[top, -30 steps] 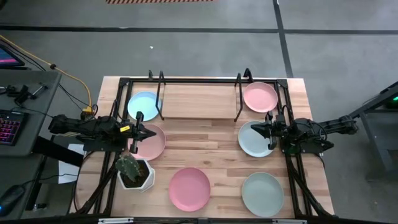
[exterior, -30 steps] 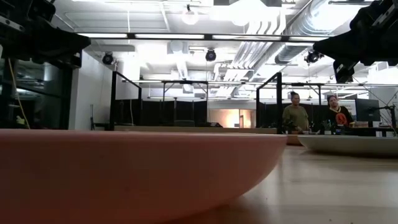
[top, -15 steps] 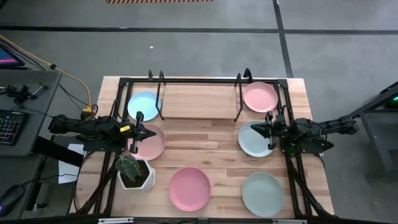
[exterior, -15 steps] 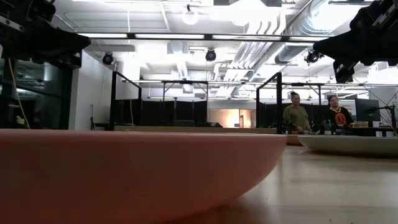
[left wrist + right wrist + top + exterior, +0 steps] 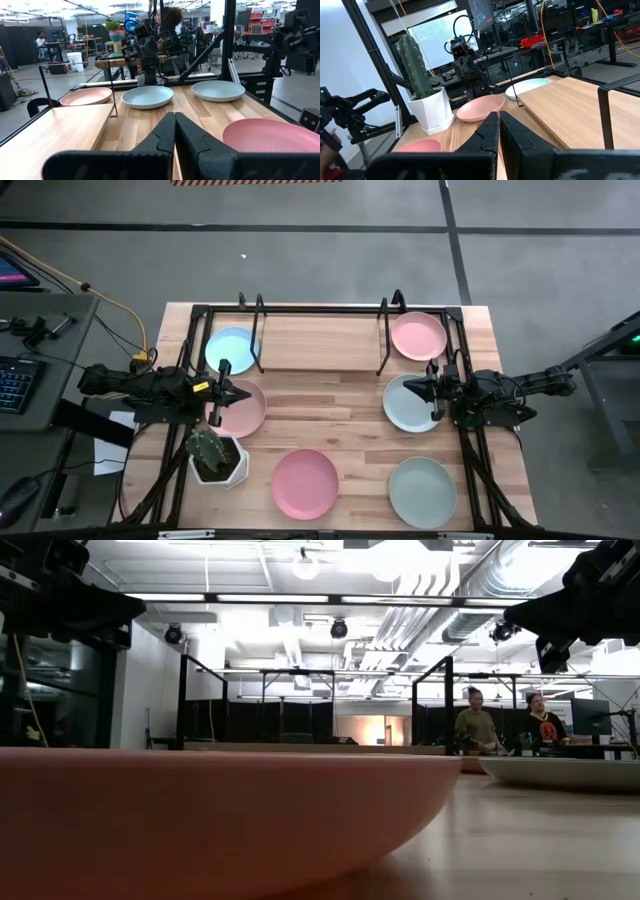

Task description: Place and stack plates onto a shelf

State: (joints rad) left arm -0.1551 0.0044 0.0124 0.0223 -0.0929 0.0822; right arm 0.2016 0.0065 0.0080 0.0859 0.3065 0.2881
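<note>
Six plates lie flat on the wooden table. A light blue plate point(image 5: 232, 348) and a pink one point(image 5: 418, 335) flank the light-wood shelf point(image 5: 320, 342) at the far side. A pink plate point(image 5: 240, 407) lies mid left and a pale blue-green plate point(image 5: 410, 402) mid right. Another pink plate point(image 5: 305, 482) and a mint plate point(image 5: 422, 491) lie near the front edge. My left gripper point(image 5: 247, 394) is shut and empty above the mid-left pink plate; its shut fingers show in the left wrist view point(image 5: 174, 117). My right gripper point(image 5: 408, 386) is shut and empty above the pale blue-green plate; its shut fingers show in the right wrist view point(image 5: 498, 117).
A white pot with a cactus point(image 5: 213, 455) stands near the front left. A black tube frame point(image 5: 330, 309) runs around the table. The shelf's black brackets point(image 5: 258, 330) stand at both of its ends. People point(image 5: 477, 726) sit in the room beyond the table.
</note>
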